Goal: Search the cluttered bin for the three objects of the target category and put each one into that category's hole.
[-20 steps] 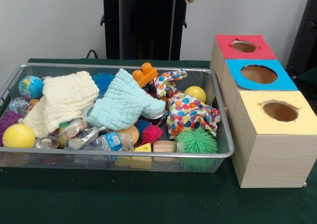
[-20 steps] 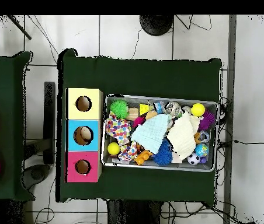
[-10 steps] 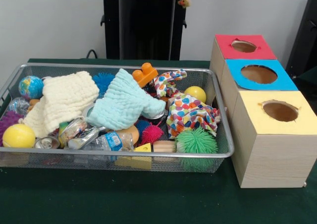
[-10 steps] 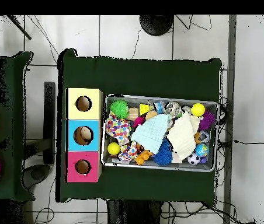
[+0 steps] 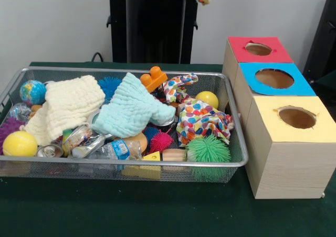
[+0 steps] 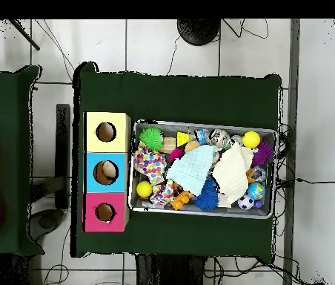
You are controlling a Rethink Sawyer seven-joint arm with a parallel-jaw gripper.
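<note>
Front view: a wire mesh bin (image 5: 131, 164) sits at centre left on the green-covered counter (image 5: 157, 211), heaped with mixed objects. A cream cloth (image 5: 68, 107) lies in the bin's left half and a pale blue cloth (image 5: 131, 108) at its centre, both draped over other items. A polka-dot cloth (image 5: 202, 119) is bunched toward the right. Along the lower rim, from left to right, are a large yellow ball (image 5: 20, 143), a metal can (image 5: 50, 151), a crushed plastic bottle (image 5: 113, 150), a pink spiky ball (image 5: 161, 141) and a green spiky ball (image 5: 208, 150). A globe ball (image 5: 32, 92) occupies the bin's upper left corner, with a purple spiky ball (image 5: 8, 127) below it at the left edge of the frame. A blue spiky ball (image 5: 109, 84) and an orange toy block (image 5: 153, 78) lie at the upper middle, and a small yellow ball (image 5: 208, 98) rests against the upper right wall. At the right of the frame, three wooden boxes stand in a row touching one another, just beside the bin. Each has a round hole in its top: red box (image 5: 262, 56) uppermost, blue box (image 5: 247, 74) in the middle, yellow box (image 5: 273, 124) lowest. Overhead view: the same row appears at centre left, with the yellow box (image 6: 93, 122) uppermost. My fingers are at the top edge of the front view and outside the overhead view, so I cannot tell whether they are apart or together.
</note>
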